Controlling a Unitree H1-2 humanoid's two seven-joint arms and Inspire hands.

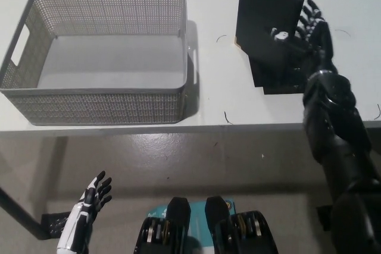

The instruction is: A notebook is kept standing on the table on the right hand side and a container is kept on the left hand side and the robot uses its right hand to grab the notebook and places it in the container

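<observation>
The black notebook (265, 22) stands open on its edge at the table's right, with its covers spread apart. My black right hand (300, 31) is at its right cover, thumb in front of the left cover and the other fingers on the outer side, still apart and open. The grey mesh container (107, 108) sits on the left of the table and holds nothing. My white left hand (92, 203) rests low at the lower left, below the table's front edge, fingers spread.
The white table (214, 99) shows a bare strip between the container and the notebook. Its front edge runs across the middle of the picture, with grey floor (178, 159) below. My right forearm (336, 135) crosses that edge at the right.
</observation>
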